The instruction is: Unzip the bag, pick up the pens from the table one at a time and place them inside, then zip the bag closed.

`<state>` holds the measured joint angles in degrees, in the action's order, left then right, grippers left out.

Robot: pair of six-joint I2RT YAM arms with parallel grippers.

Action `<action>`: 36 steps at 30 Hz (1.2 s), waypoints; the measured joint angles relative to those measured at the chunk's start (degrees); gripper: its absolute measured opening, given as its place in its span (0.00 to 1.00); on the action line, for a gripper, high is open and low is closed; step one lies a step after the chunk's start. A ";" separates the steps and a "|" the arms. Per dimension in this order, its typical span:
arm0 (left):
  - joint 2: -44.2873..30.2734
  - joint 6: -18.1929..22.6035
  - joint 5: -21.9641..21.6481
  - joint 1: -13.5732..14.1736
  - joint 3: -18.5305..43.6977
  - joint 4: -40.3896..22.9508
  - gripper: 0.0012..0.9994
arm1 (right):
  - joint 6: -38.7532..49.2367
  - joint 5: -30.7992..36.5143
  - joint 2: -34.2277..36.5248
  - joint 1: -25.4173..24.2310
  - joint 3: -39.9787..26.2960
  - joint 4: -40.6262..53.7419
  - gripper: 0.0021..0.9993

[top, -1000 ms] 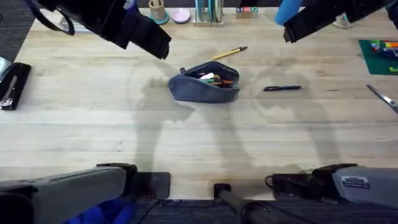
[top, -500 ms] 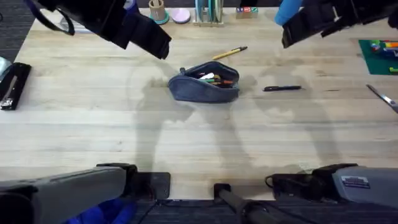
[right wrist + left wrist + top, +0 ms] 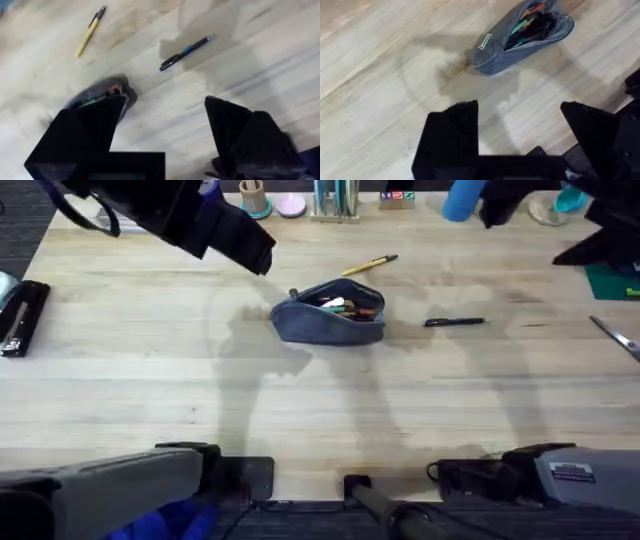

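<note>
The blue-grey bag [image 3: 330,315] lies mid-table with its zipper open and coloured items showing inside. A yellow pen [image 3: 370,265] lies just behind it on the table [image 3: 300,400], and a black pen [image 3: 453,322] lies to its right. My left gripper [image 3: 520,132] hovers high, left of the bag [image 3: 522,35], open and holding nothing. My right gripper [image 3: 165,132] is also open and holding nothing, high up, behind and to the right of the yellow pen [image 3: 89,32] and black pen [image 3: 184,52]. One of its fingers hides part of the bag [image 3: 102,92]. The right arm [image 3: 605,235] hangs over the far right.
Scissors [image 3: 615,338] lie at the right edge below a green mat [image 3: 605,275]. A black stapler-like tool [image 3: 20,315] sits at the left edge. A cup [image 3: 253,197], a pink disc [image 3: 291,205], a holder [image 3: 335,200] and a blue cylinder [image 3: 462,198] line the back.
The right arm has swung to the right, toward the far right corner. The left arm, bag and both pens have not moved.
</note>
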<state>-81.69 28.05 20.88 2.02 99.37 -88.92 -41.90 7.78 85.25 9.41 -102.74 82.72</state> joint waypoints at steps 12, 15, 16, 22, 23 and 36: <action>0.00 0.00 0.00 0.00 -0.02 -0.01 1.00 | -14.77 3.35 0.00 -3.09 10.90 -5.86 1.00; 0.00 0.00 0.00 0.00 -0.02 -0.02 1.00 | -15.54 2.31 0.00 -3.92 14.58 -9.75 1.00; 0.00 0.00 -0.01 0.00 -0.01 0.00 1.00 | -15.85 1.53 0.00 -4.14 16.13 -11.78 1.00; 0.00 -0.02 -0.12 0.00 -0.02 0.00 1.00 | -20.17 -2.13 0.00 -5.03 25.76 -19.55 1.00; 0.00 -0.02 -0.13 0.00 -0.02 -0.02 1.00 | -20.72 -2.45 0.00 -5.23 27.14 -20.15 1.00; 0.00 0.00 -0.14 0.00 0.00 -0.02 1.00 | -23.94 -3.94 5.51 -7.72 33.37 -29.21 0.99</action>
<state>-81.69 28.05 20.75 2.02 99.37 -88.95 -65.83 3.84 90.76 1.69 -69.36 53.51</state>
